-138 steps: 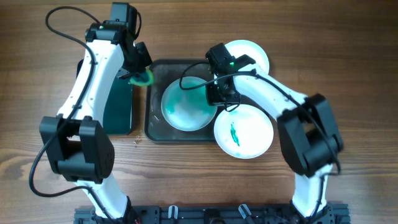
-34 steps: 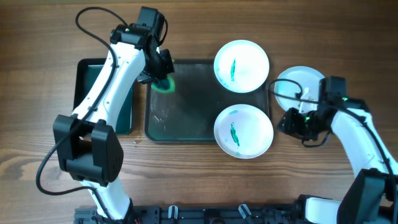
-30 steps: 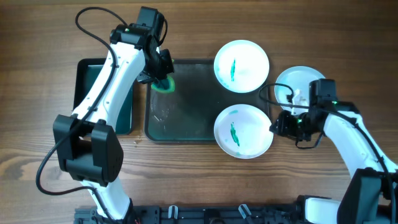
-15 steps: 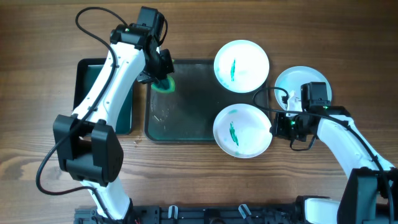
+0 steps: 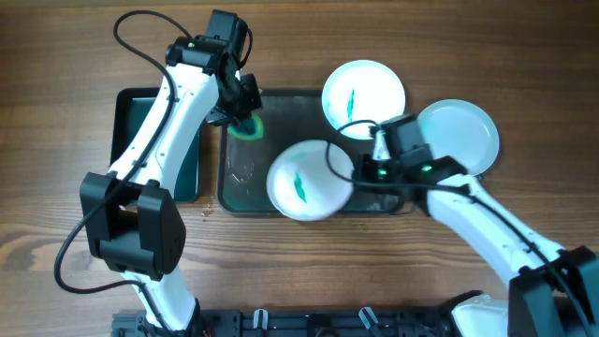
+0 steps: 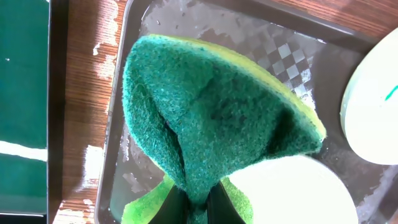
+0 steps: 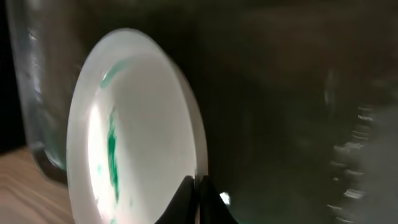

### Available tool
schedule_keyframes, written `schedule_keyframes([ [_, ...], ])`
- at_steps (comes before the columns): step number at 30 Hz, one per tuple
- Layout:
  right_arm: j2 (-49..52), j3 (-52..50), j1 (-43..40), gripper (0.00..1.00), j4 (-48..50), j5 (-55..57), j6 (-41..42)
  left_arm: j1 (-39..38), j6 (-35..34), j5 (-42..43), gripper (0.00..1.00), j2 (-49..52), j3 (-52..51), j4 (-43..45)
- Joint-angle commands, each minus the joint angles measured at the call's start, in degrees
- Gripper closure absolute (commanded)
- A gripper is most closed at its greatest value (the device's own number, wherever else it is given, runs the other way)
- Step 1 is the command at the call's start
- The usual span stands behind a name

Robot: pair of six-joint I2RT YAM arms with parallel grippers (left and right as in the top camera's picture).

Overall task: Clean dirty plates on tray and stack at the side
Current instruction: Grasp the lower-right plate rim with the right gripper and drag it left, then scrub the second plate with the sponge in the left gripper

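Observation:
The large dark tray (image 5: 285, 117) lies mid-table. My left gripper (image 5: 241, 120) is shut on a green sponge (image 5: 247, 127) over the tray's far left corner; the sponge fills the left wrist view (image 6: 211, 112), pinched between the fingers (image 6: 198, 200). My right gripper (image 5: 358, 173) is shut on the right rim of a green-smeared plate (image 5: 301, 183), holding it over the tray's front middle. In the right wrist view the plate (image 7: 124, 155) is gripped at its edge (image 7: 199, 186). A second smeared plate (image 5: 363, 87) sits at the tray's far right corner. A plain white plate (image 5: 463, 136) lies on the table to the right.
A smaller dark green tray (image 5: 154, 140) lies left of the large tray, under my left arm. The table is brown wood (image 5: 524, 56). Water drops shine on the large tray's floor (image 6: 283, 53).
My right arm left the plain plate, closed on the front smeared plate's rim and carried it left over the tray's middle. The left arm and sponge have moved a little to the right.

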Motion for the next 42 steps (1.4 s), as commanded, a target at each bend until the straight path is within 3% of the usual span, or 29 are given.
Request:
schedule_keyframes([
  [1, 3.0, 1.2, 5.6, 0.96, 5.0, 9.3, 13.2, 0.0, -0.8, 0.5, 0.96, -0.6, 0.3, 0.1],
  [9, 13.1, 1.7, 10.3, 0.95, 15.3, 10.3, 17.0, 0.0, -0.8, 0.5, 0.96, -0.6, 0.3, 0.0],
  [13, 13.1, 5.3, 10.1, 0.83, 11.6, 9.9, 12.3, 0.0, -0.8, 0.5, 0.96, -0.6, 0.3, 0.0],
  [18, 13.1, 13.9, 8.3, 0.77, 0.7, 9.2, 5.7, 0.0, -0.8, 0.5, 0.96, -0.6, 0.3, 0.0],
  [25, 15.6, 16.8, 3.9, 0.81, -8.4, 8.2, 2.0, 0.0, -0.8, 0.5, 0.96, -0.6, 0.3, 0.0],
  [31, 25.4, 16.9, 3.8, 0.85, -6.1, 0.9, 0.3, 0.0, -0.8, 0.5, 0.96, -0.6, -0.2, -0.3],
  [35, 25.9, 16.9, 3.5, 0.96, -4.5, -0.9, 0.5, 0.0, -0.8, 0.5, 0.96, -0.6, -0.8, -0.4],
  [42, 25.9, 16.8, 3.7, 0.96, -3.6, -0.9, 2.0, -2.5, -0.9, 1.8, 0.96, -0.4, -7.1, 2.5],
])
